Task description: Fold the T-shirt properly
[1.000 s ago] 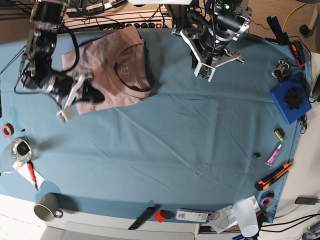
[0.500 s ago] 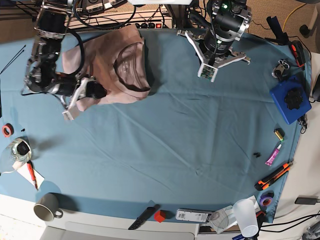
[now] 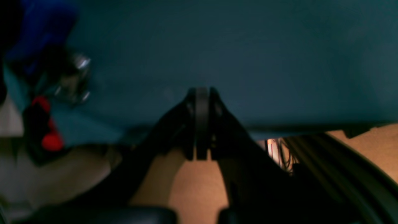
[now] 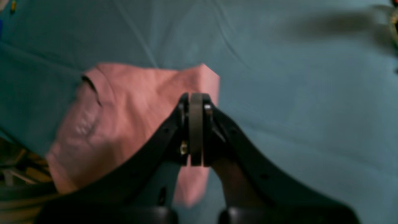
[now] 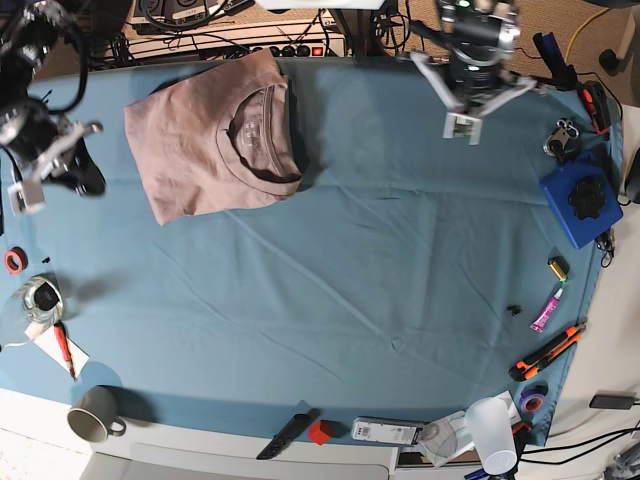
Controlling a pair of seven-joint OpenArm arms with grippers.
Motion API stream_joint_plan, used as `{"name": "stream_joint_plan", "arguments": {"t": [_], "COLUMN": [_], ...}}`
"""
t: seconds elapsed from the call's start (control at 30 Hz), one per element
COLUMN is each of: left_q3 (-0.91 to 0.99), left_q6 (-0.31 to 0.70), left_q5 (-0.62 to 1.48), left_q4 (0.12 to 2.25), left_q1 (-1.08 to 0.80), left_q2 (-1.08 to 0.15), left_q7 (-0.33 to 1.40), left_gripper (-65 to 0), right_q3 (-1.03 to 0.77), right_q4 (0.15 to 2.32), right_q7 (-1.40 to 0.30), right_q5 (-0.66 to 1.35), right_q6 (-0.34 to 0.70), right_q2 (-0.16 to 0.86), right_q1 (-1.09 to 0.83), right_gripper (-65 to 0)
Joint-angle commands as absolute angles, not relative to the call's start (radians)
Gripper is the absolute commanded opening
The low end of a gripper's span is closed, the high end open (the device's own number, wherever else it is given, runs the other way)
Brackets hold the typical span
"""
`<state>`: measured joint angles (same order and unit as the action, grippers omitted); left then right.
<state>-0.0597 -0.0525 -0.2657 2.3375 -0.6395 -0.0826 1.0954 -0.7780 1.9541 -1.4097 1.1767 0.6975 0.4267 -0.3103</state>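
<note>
Base view: the T-shirt lies folded well above the mug, compact probably because folding is nearly finished; left gripper and right gripper, clenched and empty, leave it undisturbed.

A blue-teal cloth covers the surface, lightly creased. Beyond its far edge shows a brown, speckled floor; a pale strip runs along the near edge. Soft light leaves faint shadows near the left edge.
</note>
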Motion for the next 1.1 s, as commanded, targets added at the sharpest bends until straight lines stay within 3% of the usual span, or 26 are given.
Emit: {"name": "stream_joint_plan", "arguments": {"t": [0.0, 0.2, 0.43, 0.8, 1.07], "left_q3": [-0.025, 0.229, 0.392, 0.411, 0.408], "left_q6": [-0.048, 0.048, 0.054, 0.05, 0.076], "left_q5": [-0.244, -0.05, 0.11, 0.163, 0.221], "left_q4": [2.356, 2.356, 2.356, 2.356, 2.254], "left_q1": [-0.656, -0.744, -0.921, -1.124, -1.129], "left_q2": [-0.084, -0.083, -0.083, -0.083, -0.078], "left_q7": [1.085, 1.108, 1.102, 1.1, 1.04], "left_gripper": [-65.0, -65.0, -65.0, -65.0, -65.0], "right_q3": [-0.804, -0.846, -0.846, -0.845, -0.785], "right_q4": [1.972, 1.974, 1.974, 1.971, 1.823], "right_q7": [-1.396, -1.396, -1.396, -1.396, -1.396], "right_q5": [1.195, 1.266, 1.264, 1.143, 1.1], "right_q6": [0.698, 0.698, 0.698, 0.698, 0.698], "right_q2": [0.445, 0.443, 0.437, 0.244, 0.22], "right_q1": [-0.335, -0.49, -0.672, -0.859, -0.881], "right_gripper": [-65.0, -65.0, -65.0, -65.0, -65.0]}}
